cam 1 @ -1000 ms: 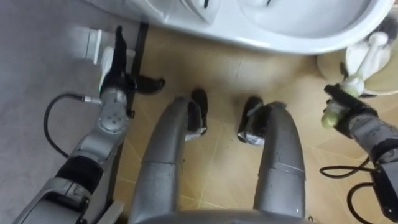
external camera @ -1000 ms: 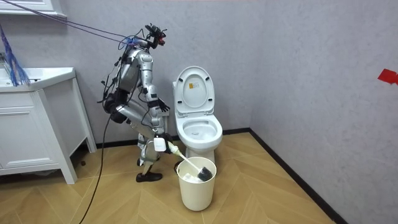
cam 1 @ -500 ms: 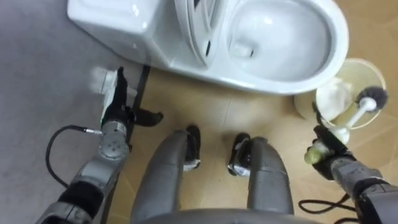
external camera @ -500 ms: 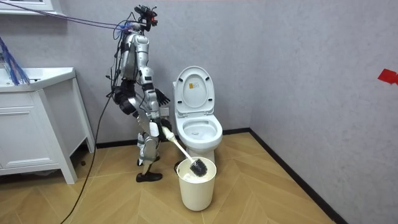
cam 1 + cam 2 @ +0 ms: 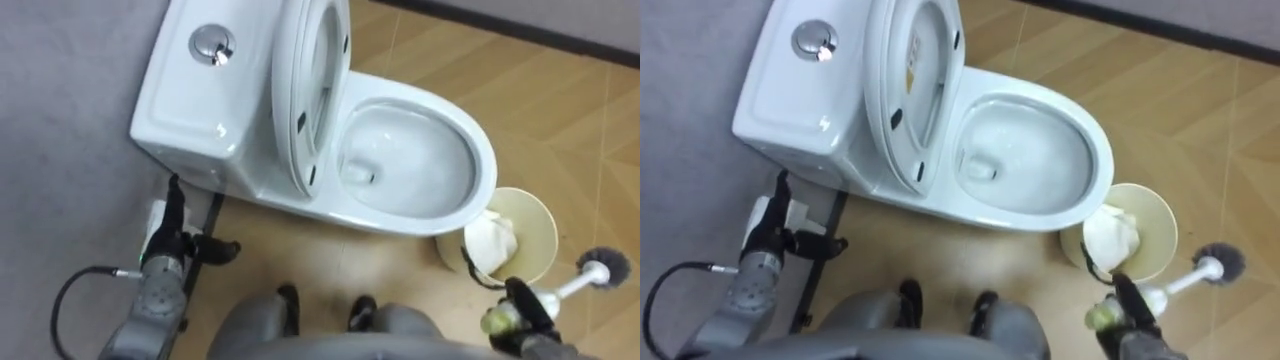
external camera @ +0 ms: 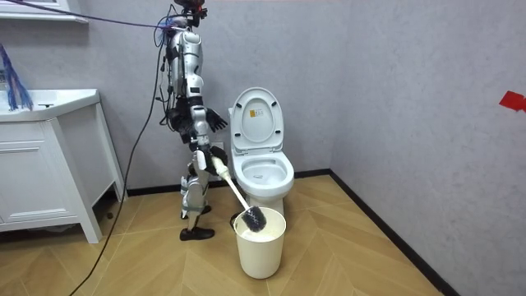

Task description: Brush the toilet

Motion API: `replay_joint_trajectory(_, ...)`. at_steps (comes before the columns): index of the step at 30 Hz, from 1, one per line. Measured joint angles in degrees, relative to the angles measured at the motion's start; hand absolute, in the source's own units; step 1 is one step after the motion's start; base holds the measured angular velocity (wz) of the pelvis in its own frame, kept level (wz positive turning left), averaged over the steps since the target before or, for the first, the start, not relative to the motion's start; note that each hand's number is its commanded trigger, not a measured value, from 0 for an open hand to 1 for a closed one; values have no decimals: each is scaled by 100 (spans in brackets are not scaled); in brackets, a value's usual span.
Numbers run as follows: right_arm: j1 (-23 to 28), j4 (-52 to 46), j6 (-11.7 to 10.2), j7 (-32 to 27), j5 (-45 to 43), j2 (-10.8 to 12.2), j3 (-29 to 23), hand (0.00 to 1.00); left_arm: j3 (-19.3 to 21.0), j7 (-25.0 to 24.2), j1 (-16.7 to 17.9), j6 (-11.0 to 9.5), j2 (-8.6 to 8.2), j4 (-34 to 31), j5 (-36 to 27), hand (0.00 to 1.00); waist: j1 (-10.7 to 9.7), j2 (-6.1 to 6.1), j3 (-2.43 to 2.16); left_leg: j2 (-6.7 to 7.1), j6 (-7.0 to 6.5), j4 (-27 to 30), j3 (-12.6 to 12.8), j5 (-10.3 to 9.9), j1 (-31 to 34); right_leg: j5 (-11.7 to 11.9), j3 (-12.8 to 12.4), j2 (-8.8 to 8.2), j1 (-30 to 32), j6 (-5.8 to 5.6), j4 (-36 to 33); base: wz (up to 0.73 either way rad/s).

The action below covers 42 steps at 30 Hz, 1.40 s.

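A white toilet [image 5: 210, 105] stands with its lid [image 5: 310, 90] raised and its bowl [image 5: 410, 160] open. My right hand [image 5: 519, 308] is at the lower right, shut on the yellowish grip of the toilet brush [image 5: 560, 290]. The brush's white handle slants away, and its dark head [image 5: 605, 268] hangs just right of a cream bin [image 5: 535, 225]. In the room view the brush head [image 6: 253, 219] is at the rim of the bin [image 6: 260, 251]. My left hand [image 5: 170, 243] hangs open by the toilet's tank, holding nothing.
The bin holds crumpled white paper [image 5: 495, 238] and stands on the wooden floor in front of the bowl. A grey wall runs behind the toilet [image 6: 261, 156]. A white cabinet [image 6: 49, 164] stands at the room view's left.
I have straightened from a bend to standing upright, so the eye view now takes in the whole toilet. The brush has risen, its handle now steeper, its head still at the bin's rim.
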<state>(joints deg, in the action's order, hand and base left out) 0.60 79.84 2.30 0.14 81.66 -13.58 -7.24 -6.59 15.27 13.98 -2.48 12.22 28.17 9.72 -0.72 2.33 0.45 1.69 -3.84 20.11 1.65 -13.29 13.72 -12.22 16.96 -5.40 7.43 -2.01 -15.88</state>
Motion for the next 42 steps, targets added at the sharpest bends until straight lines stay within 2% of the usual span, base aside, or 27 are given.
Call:
replay_joint_trajectory(2,16,-3,-2,1,-22,18,-97,100,103,9,145,5,-1,-267,73,0,-17,20,-3,9,10,-104,-25,6,-194,4,40,14,-231,-7,150,8)
replay_joint_trajectory(6,121,-136,-22,11,-170,142,-84,100,221,67,460,145,-8,-546,577,0,-24,122,-5,17,25,-272,-22,15,-622,12,108,35,-685,-17,333,8)
replay_joint_trajectory(10,150,-224,-19,-8,-329,198,-95,100,377,184,681,250,-53,-1006,1141,0,-15,175,8,24,28,-277,-86,13,-735,14,172,42,-856,-19,380,12)
replay_joint_trajectory(11,159,-231,-19,-21,-377,220,-105,100,481,279,768,251,-67,-1221,1402,0,-3,198,-10,27,37,-301,-123,7,-743,17,178,52,-880,-25,440,6)
replay_joint_trajectory(13,171,-287,-20,-65,-586,231,-90,100,618,429,810,252,-84,-1491,1704,0,61,208,-9,23,46,-306,-136,11,-745,33,179,61,-886,-19,441,0)
replay_joint_trajectory(19,254,-409,-24,-87,-1086,250,-67,100,637,811,813,210,-60,-1987,2120,0,236,203,-6,9,76,-347,-192,34,-897,119,178,110,-1052,8,549,0)
replay_joint_trajectory(22,251,-452,-55,-50,-1516,248,17,100,614,944,812,-15,-59,-2102,2460,0,253,205,-8,4,92,-386,-192,45,-1042,132,182,125,-1197,20,611,0)
replay_joint_trajectory(24,209,-461,-116,10,-2032,239,37,100,617,1042,812,-167,-48,-2187,2691,0,256,201,-12,7,108,-390,-189,56,-1055,140,187,142,-1211,27,621,0)
replay_joint_trajectory(27,143,-521,-142,-4,-2566,190,46,100,596,1099,811,-290,18,-2185,3120,0,273,194,-15,4,127,-394,-187,68,-1053,152,200,162,-1210,47,623,0)
replay_joint_trajectory(30,-8,-529,-172,-20,-3100,97,50,100,577,1097,802,-296,20,-2158,3370,0,264,165,-19,0,134,-404,-173,73,-1060,154,177,166,-1206,49,623,0)
replay_joint_trajectory(34,-127,-613,-216,80,-3974,0,104,100,549,1050,799,-296,22,-2024,3377,0,248,128,-15,-5,134,-458,-137,76,-1126,154,156,164,-1227,49,624,-5)
replay_joint_trajectory(37,-112,-925,-238,173,-5065,-34,100,100,538,1012,802,-294,29,-2024,3511,0,240,125,-16,-5,134,-483,-137,76,-1132,153,162,161,-1220,49,623,0)
replay_joint_trajectory(42,-197,-1260,-410,413,-6175,-242,516,100,90,703,755,-330,310,-1697,3733,0,248,170,-14,-6,123,-617,-79,122,-1234,153,135,136,-1226,48,619,-5)
